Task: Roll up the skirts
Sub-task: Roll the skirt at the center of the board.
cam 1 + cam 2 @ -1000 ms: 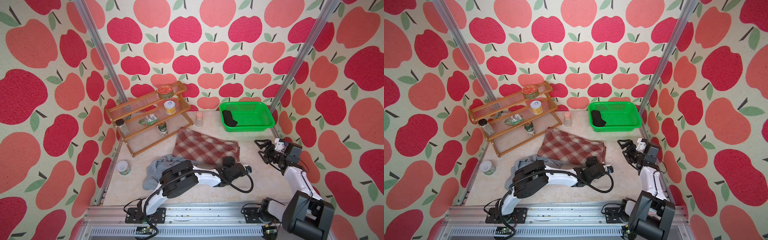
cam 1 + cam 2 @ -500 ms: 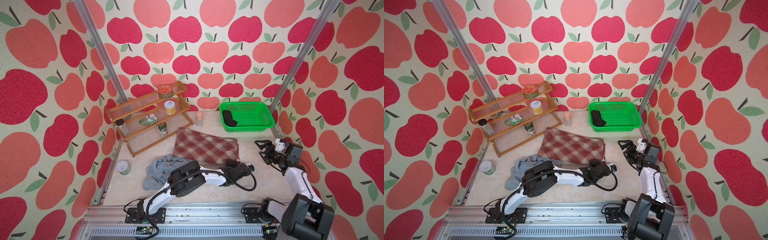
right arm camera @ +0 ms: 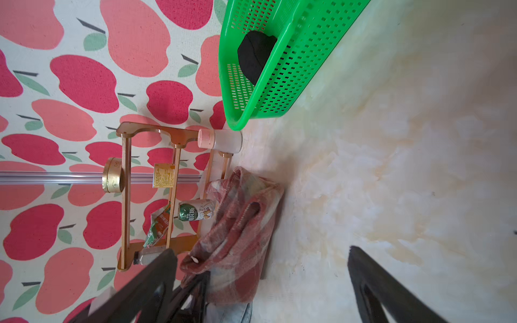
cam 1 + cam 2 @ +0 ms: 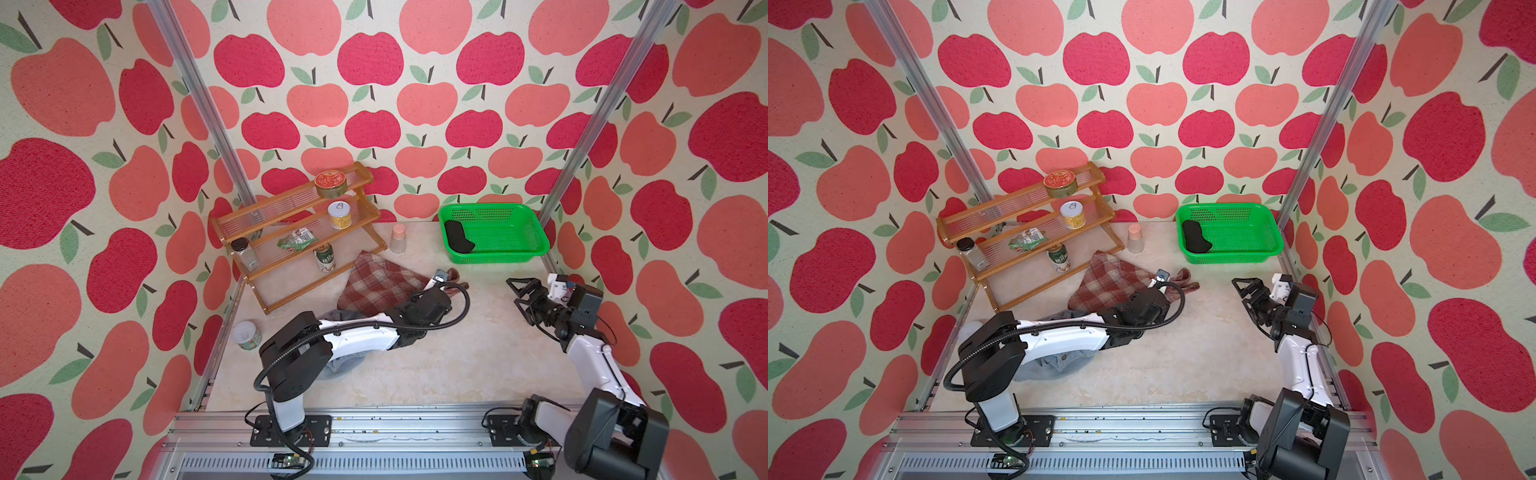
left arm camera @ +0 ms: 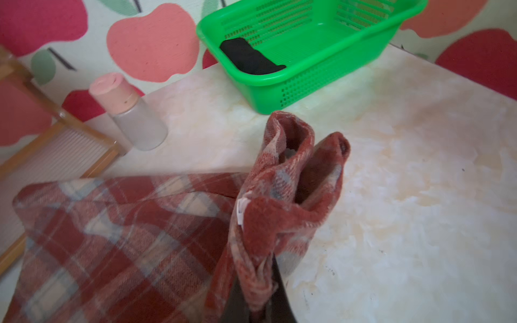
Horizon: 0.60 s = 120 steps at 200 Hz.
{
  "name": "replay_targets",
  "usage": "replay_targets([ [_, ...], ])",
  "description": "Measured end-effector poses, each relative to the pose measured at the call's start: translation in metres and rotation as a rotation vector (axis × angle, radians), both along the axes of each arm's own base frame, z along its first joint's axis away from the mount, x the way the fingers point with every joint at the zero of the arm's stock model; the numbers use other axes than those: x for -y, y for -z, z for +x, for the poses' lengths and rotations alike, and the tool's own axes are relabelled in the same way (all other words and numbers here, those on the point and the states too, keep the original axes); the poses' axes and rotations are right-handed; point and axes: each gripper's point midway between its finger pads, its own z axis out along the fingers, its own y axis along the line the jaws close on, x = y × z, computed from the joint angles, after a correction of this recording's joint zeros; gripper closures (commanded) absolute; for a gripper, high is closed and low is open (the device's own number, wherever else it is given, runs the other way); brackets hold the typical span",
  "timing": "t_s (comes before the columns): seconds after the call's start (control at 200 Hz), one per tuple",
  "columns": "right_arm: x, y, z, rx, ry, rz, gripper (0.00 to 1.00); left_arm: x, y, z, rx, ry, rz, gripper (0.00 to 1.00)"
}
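Plaid skirt [image 4: 374, 286] has its bunched corner pinched in the closed left gripper [image 5: 258, 282]; right gripper [image 4: 513, 290] hovers open and empty, near the basket [image 4: 536, 249].

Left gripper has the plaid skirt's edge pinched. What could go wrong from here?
1. The left gripper is shut on a bunched fold of the plaid skirt; it may slip out or roll crooked, with the right gripper open and apart.
2. The skirt's far corner lies close to the pink-capped bottle; dragging the cloth could tip it.
3. The left arm reaches over the denim skirt and might drag it.
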Motion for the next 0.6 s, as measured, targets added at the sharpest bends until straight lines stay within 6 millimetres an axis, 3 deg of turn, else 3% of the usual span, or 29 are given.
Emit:
replay_targets([
  [0.165, -0.037, 0.004, -0.010, 0.000, -0.130, -0.038, 0.03, -0.034, 0.049, -0.011, -0.160, -0.126, -0.056, 1.00],
  [0.3, -0.059, 0.006, -0.015, 0.002, -0.216, -0.064, 0.02, -0.047, 0.068, -0.020, -0.242, -0.212, -0.102, 1.00],
  [0.52, -0.090, 0.039, -0.024, -0.088, -0.340, -0.090, 0.02, -0.075, 0.106, -0.021, -0.370, -0.363, -0.186, 1.00],
  [0.6, -0.094, 0.051, -0.023, -0.120, -0.360, -0.098, 0.05, -0.077, 0.110, -0.018, -0.390, -0.389, -0.221, 0.99],
])
